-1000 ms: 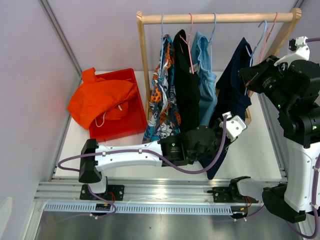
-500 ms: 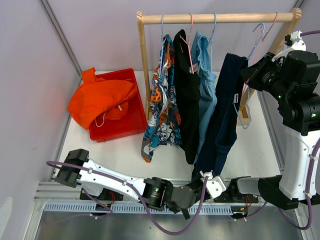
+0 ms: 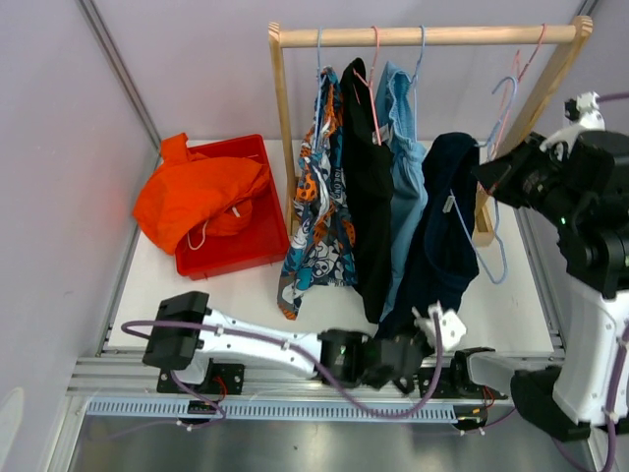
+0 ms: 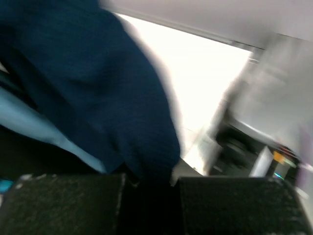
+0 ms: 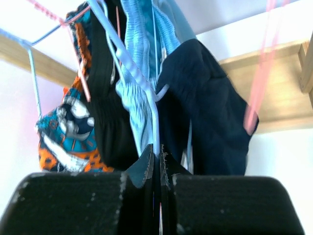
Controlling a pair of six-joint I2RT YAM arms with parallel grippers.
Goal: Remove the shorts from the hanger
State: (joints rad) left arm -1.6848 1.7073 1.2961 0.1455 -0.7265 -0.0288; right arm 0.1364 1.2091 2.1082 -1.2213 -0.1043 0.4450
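Far to the left of the left gripper, the orange shorts lie heaped over a red bin. Up and left of it, the patterned shorts, black shorts and light blue shorts hang from the wooden rail. That gripper is pinched onto the lower hem of the navy shorts, which rise from it to a pale blue hanger; the right gripper, up on their right, clamps the hanger's wire between closed fingers.

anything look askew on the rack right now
The navy shorts sag bunched below the rod, their blue hanger tilted and pinched in the right gripper. Orange shorts spill over the red bin.
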